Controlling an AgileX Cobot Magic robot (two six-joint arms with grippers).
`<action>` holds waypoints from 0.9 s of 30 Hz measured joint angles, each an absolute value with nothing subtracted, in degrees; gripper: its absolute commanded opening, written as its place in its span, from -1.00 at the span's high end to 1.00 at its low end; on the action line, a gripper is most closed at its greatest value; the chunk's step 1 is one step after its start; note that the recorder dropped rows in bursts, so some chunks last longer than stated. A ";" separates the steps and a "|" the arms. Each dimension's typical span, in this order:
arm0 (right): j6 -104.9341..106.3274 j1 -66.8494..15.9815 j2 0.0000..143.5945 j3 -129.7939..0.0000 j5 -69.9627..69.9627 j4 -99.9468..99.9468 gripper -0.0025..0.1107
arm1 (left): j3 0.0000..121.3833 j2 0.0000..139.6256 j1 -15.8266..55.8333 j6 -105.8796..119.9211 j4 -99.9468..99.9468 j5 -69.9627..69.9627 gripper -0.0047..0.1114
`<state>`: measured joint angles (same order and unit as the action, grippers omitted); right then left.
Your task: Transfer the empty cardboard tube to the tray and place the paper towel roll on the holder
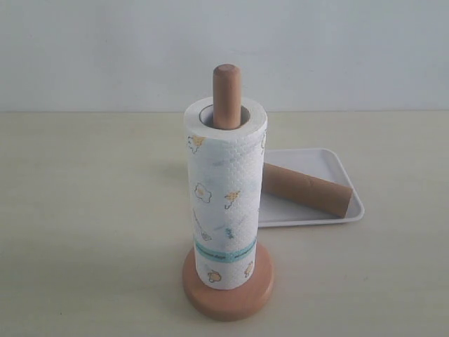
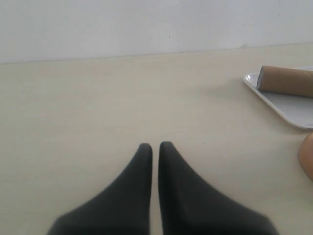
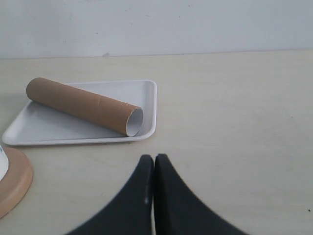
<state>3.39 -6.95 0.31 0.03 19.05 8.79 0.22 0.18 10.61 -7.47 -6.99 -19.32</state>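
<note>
The paper towel roll (image 1: 226, 189) stands upright on the holder (image 1: 227, 288), with the wooden post (image 1: 226, 95) sticking out of its top. Behind it to the right, the empty cardboard tube (image 1: 307, 189) lies across the white tray (image 1: 319, 165). No gripper shows in the exterior view. My left gripper (image 2: 155, 146) is shut and empty over bare table; the tube (image 2: 286, 81) and tray (image 2: 288, 105) are off to one side. My right gripper (image 3: 154, 157) is shut and empty just short of the tray (image 3: 73, 122) with the tube (image 3: 83, 105) in it.
The light beige table (image 1: 84, 210) runs back to a pale wall. An edge of the holder's disc base shows in the left wrist view (image 2: 307, 156) and in the right wrist view (image 3: 17, 183).
</note>
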 measured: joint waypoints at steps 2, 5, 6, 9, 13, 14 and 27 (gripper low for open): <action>3.39 -6.95 0.31 0.03 19.05 8.79 0.96 | 0.22 0.18 10.61 -7.47 -6.99 -19.32 0.85; 3.39 -6.95 0.31 0.03 19.05 8.79 0.96 | 0.22 0.18 10.27 -7.47 -6.99 -19.32 0.85; 3.39 -6.95 0.31 0.03 19.05 8.79 0.96 | 0.22 0.18 10.12 -7.47 -6.99 -19.32 0.85; 3.39 -6.95 0.31 0.03 19.05 8.79 0.96 | 0.22 0.18 9.82 -7.47 -6.99 -19.32 0.85; 3.39 -6.95 0.31 0.03 19.05 8.79 0.96 | 0.22 0.18 9.82 -7.47 -6.99 -19.32 0.85; 3.39 -6.95 0.31 0.03 19.05 8.79 0.96 | 0.22 0.18 9.82 -7.47 -6.99 -19.32 0.85; 3.39 -6.95 0.31 0.03 19.05 8.79 0.96 | 0.22 0.18 9.82 -7.47 -6.99 -19.32 0.85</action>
